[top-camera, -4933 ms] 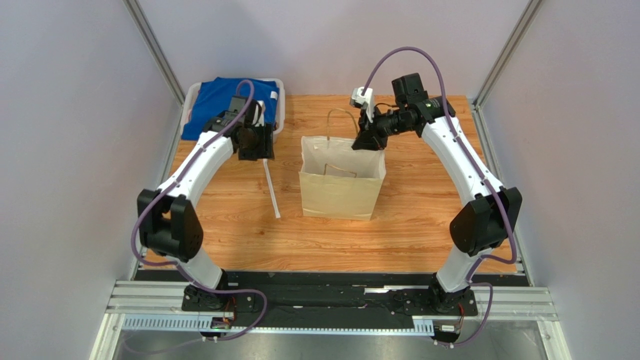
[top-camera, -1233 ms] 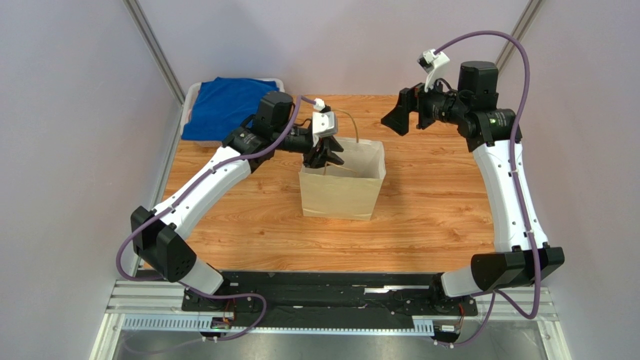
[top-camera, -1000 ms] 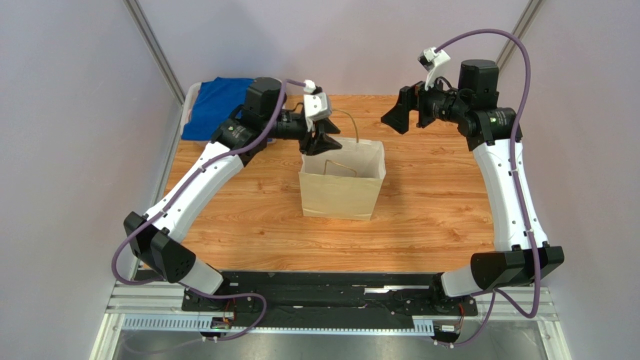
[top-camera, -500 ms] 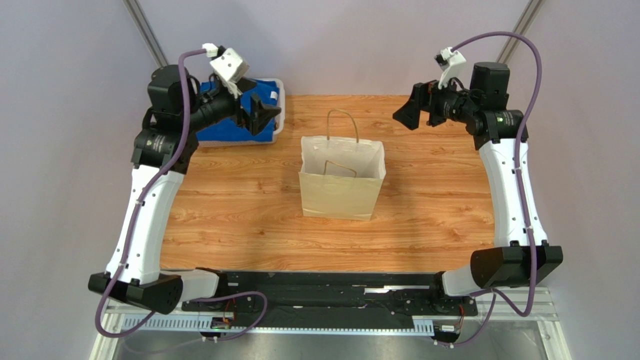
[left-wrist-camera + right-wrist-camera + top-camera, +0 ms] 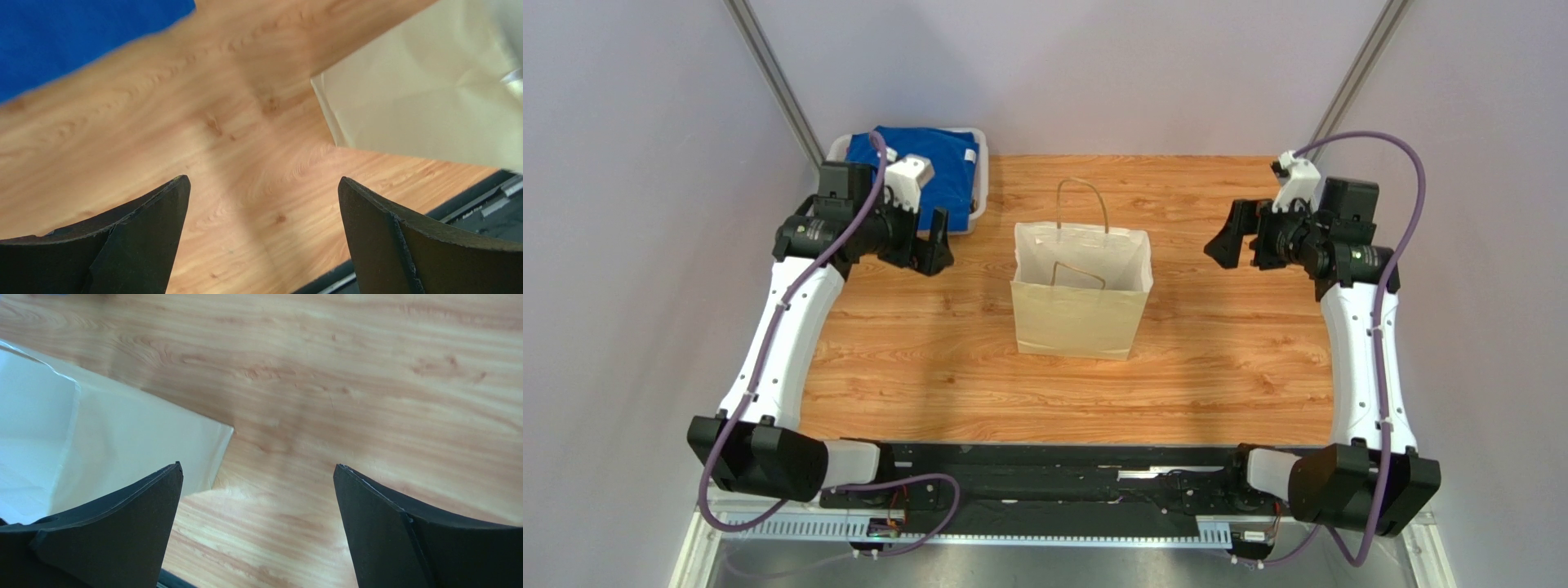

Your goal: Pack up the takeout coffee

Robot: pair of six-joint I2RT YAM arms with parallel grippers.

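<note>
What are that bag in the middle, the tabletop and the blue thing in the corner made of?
Bag: looks like matte tan paper, sharply creased, with thin looped handles. Table: wood or wood-look laminate, showing grain and knots with a slight sheen. Blue thing: probably cloth, lying in soft folds.

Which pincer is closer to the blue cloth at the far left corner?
Left. The left pincer hangs just before the near edge of the blue cloth; the right pincer is across the table, beyond the paper bag.
</note>
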